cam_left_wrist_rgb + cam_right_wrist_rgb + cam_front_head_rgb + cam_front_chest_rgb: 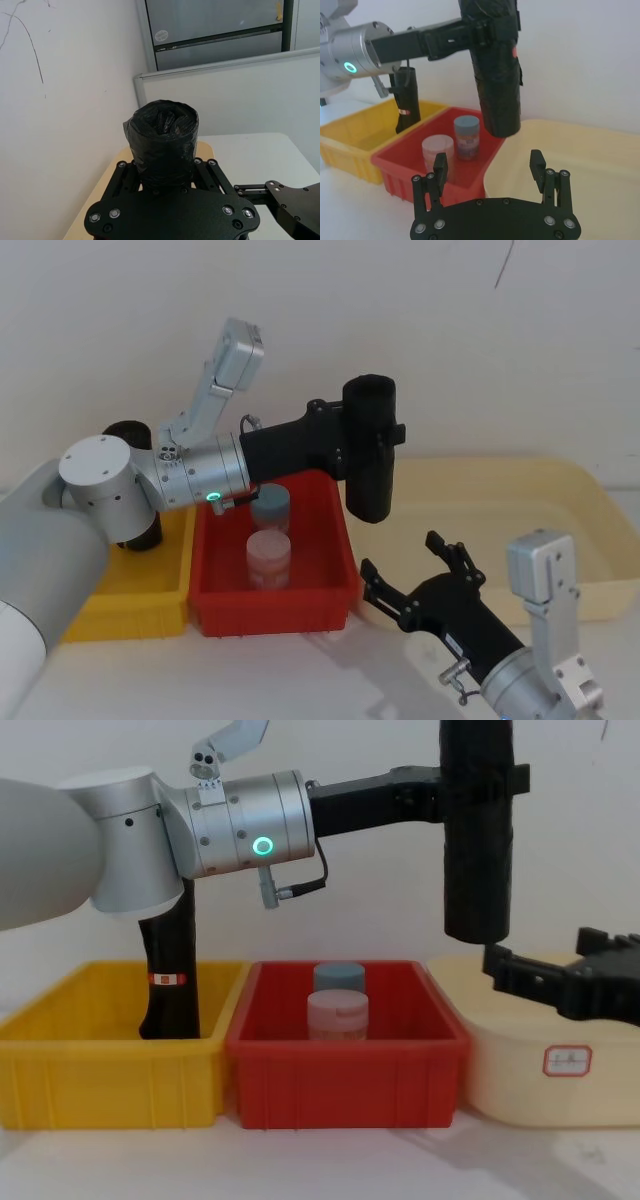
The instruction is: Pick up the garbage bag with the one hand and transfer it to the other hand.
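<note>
The garbage bag [370, 455], a matte black roll, hangs upright in the air over the gap between the red bin and the cream tray. My left gripper [385, 435], on the wrist with the green ring, is shut on its upper part; the same grip shows from the side in the chest view [480, 780]. The left wrist view looks down on the roll's top end [162, 125] between the fingers. My right gripper [400, 555] stands open below and in front of the roll, apart from it, with its two fingertips [536, 157] pointing toward the roll's lower end [497, 110].
A red bin [270, 598] holds a grey-lidded jar [270, 508] and a pink jar [268, 555]. To its left a yellow bin [130, 610] holds a black roll with a red-and-white band [170, 970]. A cream tray [540, 540] lies on the right.
</note>
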Motion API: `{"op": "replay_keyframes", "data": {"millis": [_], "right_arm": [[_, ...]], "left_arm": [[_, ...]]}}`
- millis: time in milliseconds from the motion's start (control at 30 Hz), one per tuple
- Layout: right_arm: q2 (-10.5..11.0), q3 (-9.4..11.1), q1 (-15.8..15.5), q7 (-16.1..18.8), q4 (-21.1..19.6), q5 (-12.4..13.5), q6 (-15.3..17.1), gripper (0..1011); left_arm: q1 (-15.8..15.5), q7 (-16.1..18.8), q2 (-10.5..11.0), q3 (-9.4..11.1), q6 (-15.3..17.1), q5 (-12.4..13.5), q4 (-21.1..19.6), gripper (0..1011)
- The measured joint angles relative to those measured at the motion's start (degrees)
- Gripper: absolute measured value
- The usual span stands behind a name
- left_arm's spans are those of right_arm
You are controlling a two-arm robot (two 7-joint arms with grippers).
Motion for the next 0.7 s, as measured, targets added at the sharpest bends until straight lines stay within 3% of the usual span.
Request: {"op": "replay_keyframes", "data": {"millis": [700], "right_arm": [[-3.31,-0.09,3.23,-0.09,0.19,-0.28,2.63,1001]], "left_arm": [[-0.01,-0.01,-0.03,0.00,0.00,-0.04,0.06,389]]}}
